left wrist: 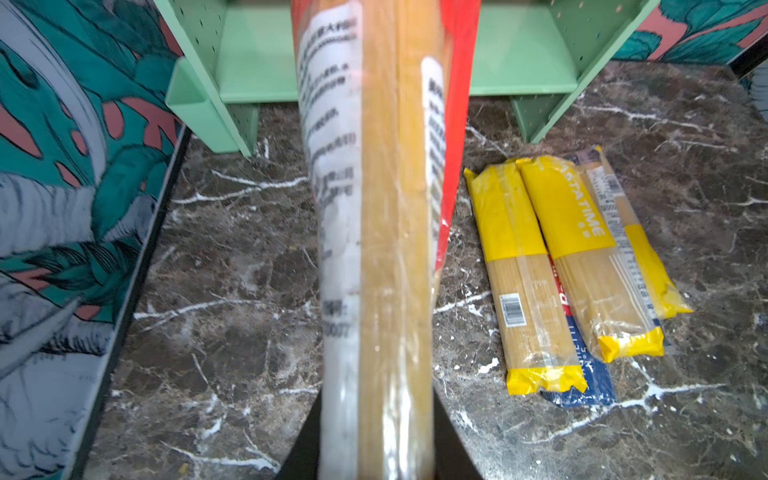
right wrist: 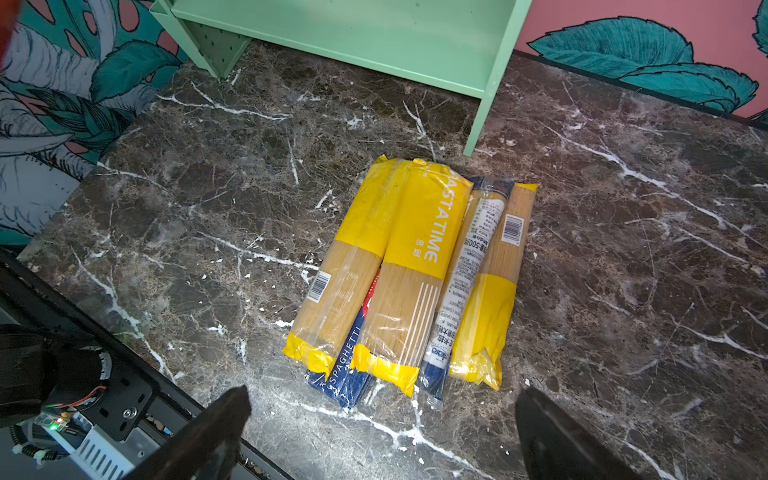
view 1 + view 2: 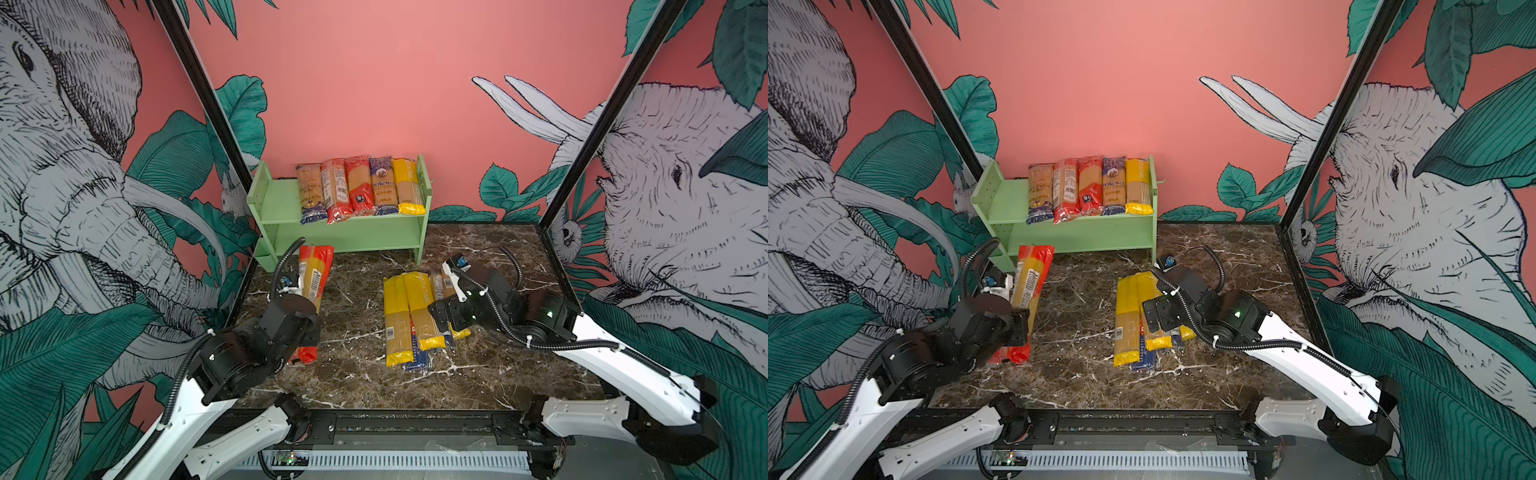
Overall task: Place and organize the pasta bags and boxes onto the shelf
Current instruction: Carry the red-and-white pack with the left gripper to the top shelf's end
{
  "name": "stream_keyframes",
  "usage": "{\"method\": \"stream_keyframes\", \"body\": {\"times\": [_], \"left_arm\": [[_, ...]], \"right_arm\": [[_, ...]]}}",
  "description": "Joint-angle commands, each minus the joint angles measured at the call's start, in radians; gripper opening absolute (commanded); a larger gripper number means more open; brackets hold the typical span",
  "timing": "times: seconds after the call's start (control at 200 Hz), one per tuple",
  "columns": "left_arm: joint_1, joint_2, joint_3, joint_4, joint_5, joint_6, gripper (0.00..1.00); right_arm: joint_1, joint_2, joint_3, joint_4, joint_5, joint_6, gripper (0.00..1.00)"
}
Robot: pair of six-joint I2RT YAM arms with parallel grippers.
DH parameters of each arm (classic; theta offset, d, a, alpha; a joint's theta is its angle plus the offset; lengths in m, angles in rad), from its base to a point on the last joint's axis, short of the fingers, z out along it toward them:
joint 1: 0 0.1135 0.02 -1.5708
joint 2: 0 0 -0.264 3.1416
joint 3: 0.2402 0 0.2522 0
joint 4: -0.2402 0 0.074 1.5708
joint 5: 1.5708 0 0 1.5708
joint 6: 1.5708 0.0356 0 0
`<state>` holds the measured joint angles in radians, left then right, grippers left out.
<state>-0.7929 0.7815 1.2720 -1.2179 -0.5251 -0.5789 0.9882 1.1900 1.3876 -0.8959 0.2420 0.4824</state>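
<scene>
five pasta packs (image 3: 359,187) lie side by side on the top board of the shelf (image 3: 276,201). left hand (image 1: 378,453) is clamped on a red-ended pack (image 3: 316,270) pointing at the shelf. right hand (image 2: 382,392) gapes wide, empty, over the loose pile (image 2: 399,270); its wrist view shows a white-labelled pack (image 2: 467,270) there that the arm largely covers in both top views. dark marbled surface (image 3: 357,324), pink leafy wall (image 3: 374,83).

I find the shelf (image 3: 279,203) bare on its top board's left end only; 5 packs (image 3: 360,187) fill the rest (lower tier open). A pile (image 3: 409,316) blocks the marble (image 3: 361,291) before its right leg.
</scene>
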Motion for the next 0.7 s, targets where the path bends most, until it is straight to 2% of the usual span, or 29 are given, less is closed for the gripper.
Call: {"method": "stream_keyframes", "body": {"times": [0.0,0.285,0.385,0.575,0.695], "left_arm": [[0.006,0.078,0.156,0.054,-0.133,0.082,0.0],[0.021,0.335,0.55,0.086,-0.23,0.288,0.0],[0.085,0.415,0.675,0.112,-0.185,0.353,0.0],[0.403,0.557,0.832,0.166,0.072,0.397,0.0],[0.554,0.661,0.929,0.193,0.211,0.397,0.0]], "right_arm": [[-0.012,0.002,0.035,0.018,-0.009,-0.022,0.99],[-0.026,0.003,0.094,0.017,-0.034,-0.064,0.99],[-0.027,0.025,0.138,0.017,-0.043,-0.086,0.99],[-0.034,0.084,0.213,0.025,-0.064,-0.118,0.99],[-0.053,0.127,0.248,0.034,-0.082,-0.134,0.99]]}}
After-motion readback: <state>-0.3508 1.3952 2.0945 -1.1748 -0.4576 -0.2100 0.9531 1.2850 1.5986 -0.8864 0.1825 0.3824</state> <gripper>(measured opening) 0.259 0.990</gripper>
